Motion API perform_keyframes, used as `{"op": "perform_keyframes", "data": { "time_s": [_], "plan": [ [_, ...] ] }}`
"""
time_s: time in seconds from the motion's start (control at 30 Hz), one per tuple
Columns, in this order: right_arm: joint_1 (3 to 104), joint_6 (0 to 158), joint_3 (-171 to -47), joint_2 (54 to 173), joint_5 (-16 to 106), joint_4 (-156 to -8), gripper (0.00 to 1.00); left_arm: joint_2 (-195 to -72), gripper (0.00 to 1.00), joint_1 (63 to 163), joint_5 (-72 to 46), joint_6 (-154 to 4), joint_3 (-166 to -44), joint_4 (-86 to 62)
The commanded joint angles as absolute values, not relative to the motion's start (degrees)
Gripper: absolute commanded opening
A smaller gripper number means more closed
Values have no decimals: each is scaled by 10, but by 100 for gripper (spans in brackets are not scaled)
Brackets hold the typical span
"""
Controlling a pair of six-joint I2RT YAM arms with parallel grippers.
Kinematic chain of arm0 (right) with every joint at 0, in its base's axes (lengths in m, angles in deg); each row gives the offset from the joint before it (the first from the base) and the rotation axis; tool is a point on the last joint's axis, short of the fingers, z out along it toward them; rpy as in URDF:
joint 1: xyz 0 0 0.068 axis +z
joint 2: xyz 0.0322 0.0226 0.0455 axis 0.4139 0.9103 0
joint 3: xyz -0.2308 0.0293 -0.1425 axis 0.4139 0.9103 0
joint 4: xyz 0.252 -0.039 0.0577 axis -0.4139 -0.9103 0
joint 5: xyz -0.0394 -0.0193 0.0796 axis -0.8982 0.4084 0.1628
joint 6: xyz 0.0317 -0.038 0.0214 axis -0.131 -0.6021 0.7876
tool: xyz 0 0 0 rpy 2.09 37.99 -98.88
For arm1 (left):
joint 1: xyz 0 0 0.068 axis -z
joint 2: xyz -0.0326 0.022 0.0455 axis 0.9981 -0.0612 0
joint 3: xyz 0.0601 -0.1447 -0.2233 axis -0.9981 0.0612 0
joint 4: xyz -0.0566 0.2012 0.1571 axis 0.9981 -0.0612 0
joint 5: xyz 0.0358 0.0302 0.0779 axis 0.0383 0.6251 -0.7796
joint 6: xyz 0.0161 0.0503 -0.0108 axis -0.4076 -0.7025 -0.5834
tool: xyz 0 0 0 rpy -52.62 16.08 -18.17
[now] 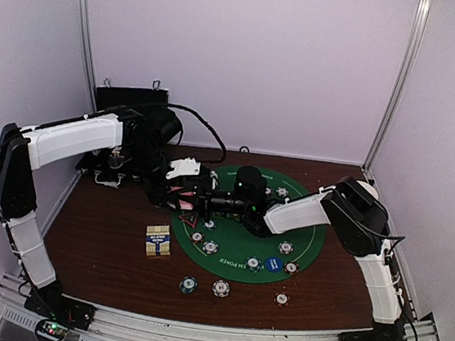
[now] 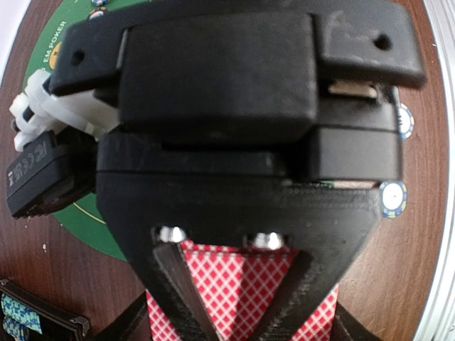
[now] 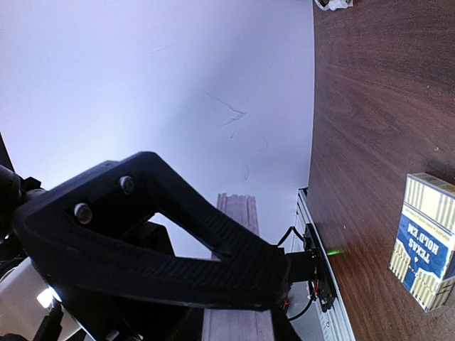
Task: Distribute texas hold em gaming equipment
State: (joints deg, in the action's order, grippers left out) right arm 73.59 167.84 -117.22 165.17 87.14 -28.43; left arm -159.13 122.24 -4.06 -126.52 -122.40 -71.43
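Matte black, ribbed plastic on the left gripper (image 1: 180,186), closed around a stack of playing cards (image 2: 236,283) with backs in a red-and-white diamond lattice, left of centre in the top view. Meets there the right gripper (image 1: 201,205), whose visible finger is an open triangular truss with two bright screws; cannot tell from any view whether its jaws stand wide or narrow.

Underneath, a round flat green mat (image 1: 240,239) with white lettering, on a dark, grained wooden table (image 1: 104,247). Across the mat's lower half and the wood just below it, small round poker chips (image 1: 221,287) with striped edges, plus a flat blue disc (image 1: 273,265). Just left of the mat, a blue-and-cream card box (image 1: 158,240), lying flat. At upper left, against the wall, a black hard case (image 1: 133,98). All around, plain pale lilac walls (image 1: 248,58) and aluminium corner posts (image 1: 84,39).

Only in the left wrist view: the lattice on the card backs. Only in the right wrist view: the box's lettering, "TEXAS HOLD EM".
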Motion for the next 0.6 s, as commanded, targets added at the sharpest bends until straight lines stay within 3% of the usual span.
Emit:
{"op": "perform_keyframes", "data": {
  "time_s": [0.0,0.07,0.2,0.57],
  "plan": [
    [733,1672,-1168,1640,870,-251,1,-1583,79,1223,-58,-1272,-1226,-732],
    [733,1671,-1165,1637,871,-251,0,-1575,86,1223,-59,-1277,-1215,-731],
    [733,1672,-1161,1633,872,-245,0,-1565,87,1222,-64,-1288,-1198,-731],
    [734,1669,-1155,1627,873,-248,0,-1556,56,1216,-61,-1292,-1182,-708]
  ]
}}
